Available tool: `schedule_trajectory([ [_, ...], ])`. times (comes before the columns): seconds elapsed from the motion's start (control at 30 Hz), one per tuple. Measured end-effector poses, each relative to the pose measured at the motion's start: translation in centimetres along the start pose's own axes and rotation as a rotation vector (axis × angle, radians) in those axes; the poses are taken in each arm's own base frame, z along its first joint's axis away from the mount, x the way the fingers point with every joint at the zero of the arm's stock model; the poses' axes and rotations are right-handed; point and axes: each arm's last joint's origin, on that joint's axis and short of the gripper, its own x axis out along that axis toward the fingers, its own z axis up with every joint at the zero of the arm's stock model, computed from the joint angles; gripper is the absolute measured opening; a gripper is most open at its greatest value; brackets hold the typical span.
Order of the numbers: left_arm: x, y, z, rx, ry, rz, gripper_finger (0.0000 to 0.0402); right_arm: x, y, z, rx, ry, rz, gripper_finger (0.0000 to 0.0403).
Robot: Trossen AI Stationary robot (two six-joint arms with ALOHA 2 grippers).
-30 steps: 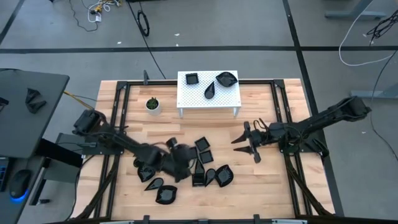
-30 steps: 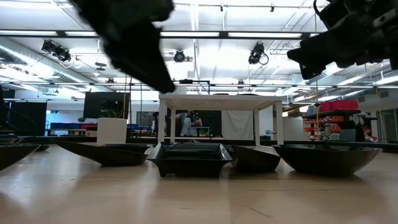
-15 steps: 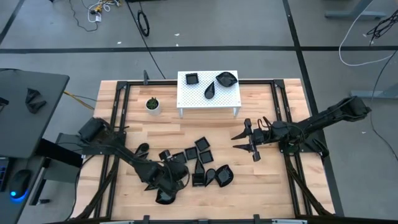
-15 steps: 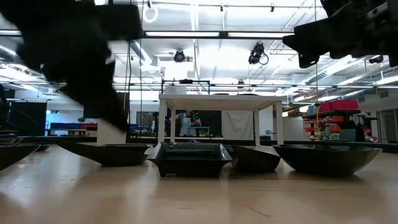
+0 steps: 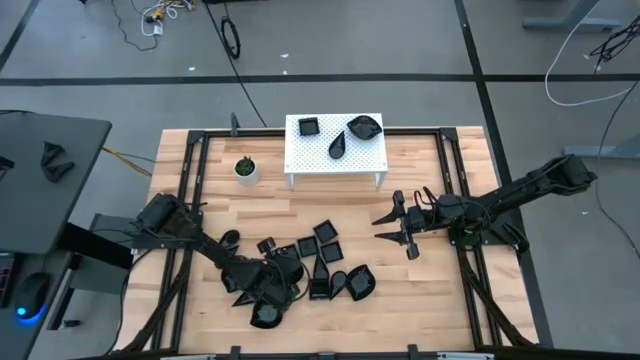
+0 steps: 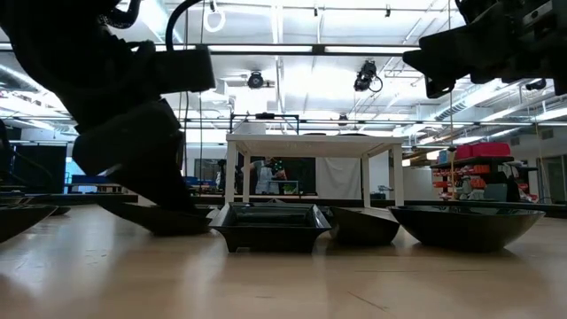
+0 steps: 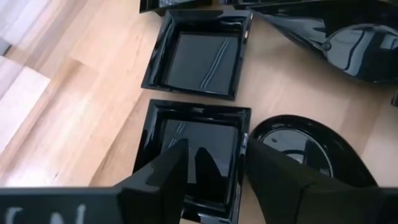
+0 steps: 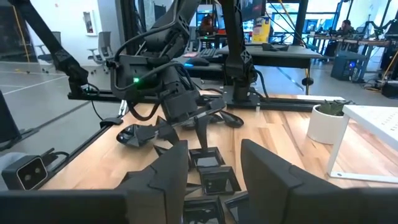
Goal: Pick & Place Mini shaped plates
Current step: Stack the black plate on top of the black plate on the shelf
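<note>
Three mini shaped plates (image 5: 344,132) sit on the white perforated stand (image 5: 336,160), about a dozen lie clustered on the table (image 5: 420,290); left gripper (image 7: 211,180) spread low over a square plate (image 7: 198,140), right gripper (image 5: 400,228) spread, empty, waiting well apart.

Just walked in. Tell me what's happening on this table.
The left tool is down over the heap of small black dishes at the near side of the table, fingers open astride one rim of a square dish, not yet gripping it. The right tool hangs open above bare table, holding nothing. Three dishes already sit on the white stand at the far edge, beside a small potted plant.
</note>
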Motion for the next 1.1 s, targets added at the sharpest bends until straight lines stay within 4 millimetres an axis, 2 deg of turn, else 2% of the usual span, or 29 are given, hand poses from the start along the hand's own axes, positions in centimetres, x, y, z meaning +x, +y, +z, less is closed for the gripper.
schedule_trajectory([
  [0.3,0.21,0.14,0.08,0.001,0.039,-0.017,0.0088,0.0,0.0,0.0,0.0,0.0,0.0,0.0151],
  [0.63,0.36,0.35,0.21,0.011,0.063,-0.022,0.0023,0.0,0.0,-0.01,-0.002,0.002,-0.001,0.0151],
  [0.8,0.18,0.37,0.3,0.012,0.077,-0.039,0.0016,0.0,0.0,-0.01,-0.002,0.002,-0.001,0.0151],
  [1.1,-0.3,0.58,0.61,0.004,0.077,-0.048,0.0036,0.0,-0.03,-0.04,0.0,0.003,-0.009,0.0151],
])
